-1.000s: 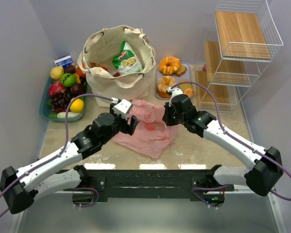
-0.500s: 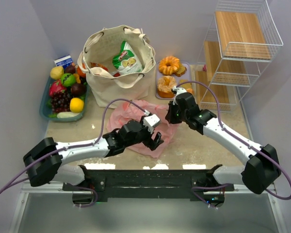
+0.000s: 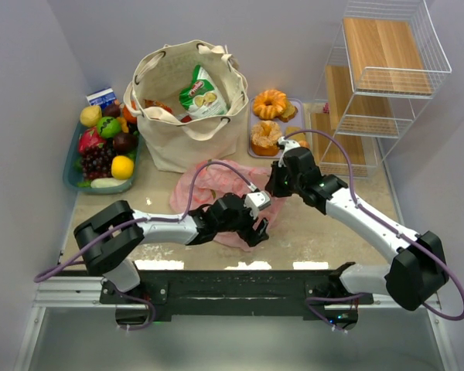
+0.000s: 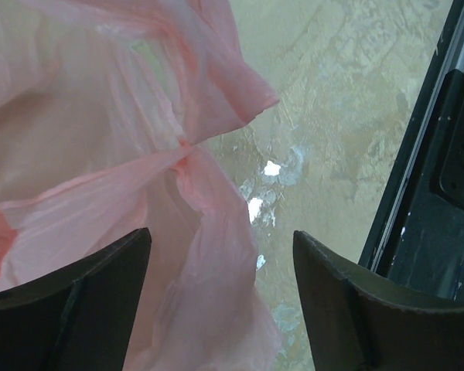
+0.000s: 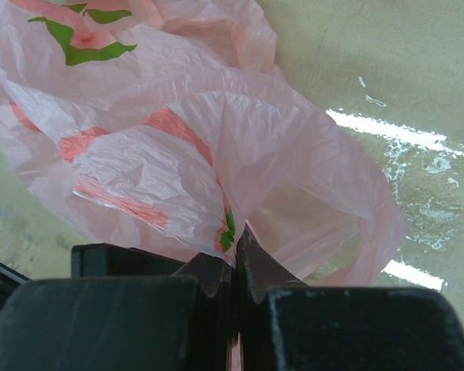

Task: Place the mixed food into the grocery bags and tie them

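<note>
right wrist: right gripper point(image 5: 233, 251) tight on pink plastic bag point(image 5: 170, 147)

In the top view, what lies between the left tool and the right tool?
The pink plastic bag. Per the wrist views, the right tool is shut on its edge, and its plastic shows between the fingers of the open left tool.

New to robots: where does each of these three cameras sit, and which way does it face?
Top external: fixed above and behind the robot, looking down on the table; left arm and right arm show, bases at bottom.
Left wrist: on the left arm, looking down past the open left gripper at the pink bag and table.
Right wrist: on the right arm, looking along the right gripper, shut on a bag fold.
Shared: all three show the pink bag.
</note>
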`<state>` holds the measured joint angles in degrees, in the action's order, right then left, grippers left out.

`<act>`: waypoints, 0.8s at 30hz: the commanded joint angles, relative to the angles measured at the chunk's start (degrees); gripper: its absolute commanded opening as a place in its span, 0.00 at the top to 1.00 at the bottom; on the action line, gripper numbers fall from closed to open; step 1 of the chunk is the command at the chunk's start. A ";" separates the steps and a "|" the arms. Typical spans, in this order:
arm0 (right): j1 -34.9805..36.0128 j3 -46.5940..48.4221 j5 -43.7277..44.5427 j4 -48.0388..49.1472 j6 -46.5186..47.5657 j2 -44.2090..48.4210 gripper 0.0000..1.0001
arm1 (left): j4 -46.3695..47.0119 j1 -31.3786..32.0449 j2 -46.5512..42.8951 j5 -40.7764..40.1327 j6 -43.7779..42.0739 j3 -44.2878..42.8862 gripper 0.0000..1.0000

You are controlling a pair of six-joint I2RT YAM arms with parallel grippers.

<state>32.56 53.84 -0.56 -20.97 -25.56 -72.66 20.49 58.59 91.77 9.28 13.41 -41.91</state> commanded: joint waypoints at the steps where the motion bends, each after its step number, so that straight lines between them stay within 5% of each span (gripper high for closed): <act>1: -0.47 -0.85 -0.59 1.81 -0.19 2.09 1.00 | 2.63 0.04 1.66 1.45 1.01 -2.47 0.36; 7: -1.53 -0.50 0.47 0.41 1.30 2.00 1.00 | 2.36 -0.05 -3.59 -3.29 0.74 -0.37 1.00; 12: -4.34 -0.93 1.35 -0.03 2.27 2.70 1.00 | -1.84 -0.14 -13.79 -8.12 -1.54 3.58 1.00; 24: -7.77 -1.29 7.06 -2.84 5.17 0.25 1.00 | -22.31 -1.28 -47.19 -35.11 -1.81 9.22 1.00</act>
<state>24.95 53.10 3.60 -22.70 -22.22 -71.68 6.04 57.78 50.61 -14.22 12.45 -32.91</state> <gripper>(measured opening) 0.011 0.017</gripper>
